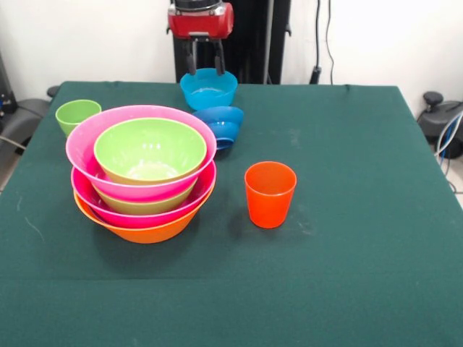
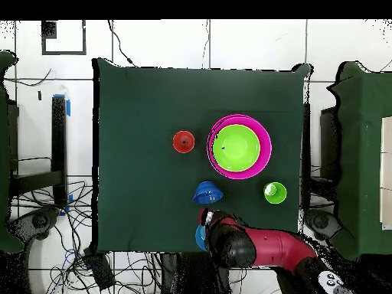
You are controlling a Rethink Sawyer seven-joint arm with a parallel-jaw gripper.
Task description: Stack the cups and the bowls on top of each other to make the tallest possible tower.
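Tower (image 1: 145, 181) sits nearest the camera, front-left on the cloth (image 1: 347, 275): orange bowl (image 1: 141, 231) lowest, then pink, green, pink, and a green bowl (image 1: 150, 150) open-side-up on top. Left to right from there: green cup (image 1: 77, 114) just behind-left of the tower, upright and apart from it; dark blue bowls (image 1: 221, 124), what looks like two nested, just behind-right of the tower, close to its rim but whether touching I can't tell; orange cup (image 1: 270, 194) right of the tower, upright, well clear. Light blue bowl (image 1: 208, 88) is behind the dark blue ones, at the far edge, right way up. Gripper (image 1: 204, 63) hangs right over it, fingers (image 1: 190, 65) pointing straight down and open, still above the rim and not holding it. Key relation, I'd judge: bowl lies directly under the fingers, and the tower is forward-left of it, so next move = lower, grasp the rim, lift, carry toward the tower top. Overhead view shows the arm (image 2: 268, 249) reaching short, wrist vertical, hiding most of that bowl.
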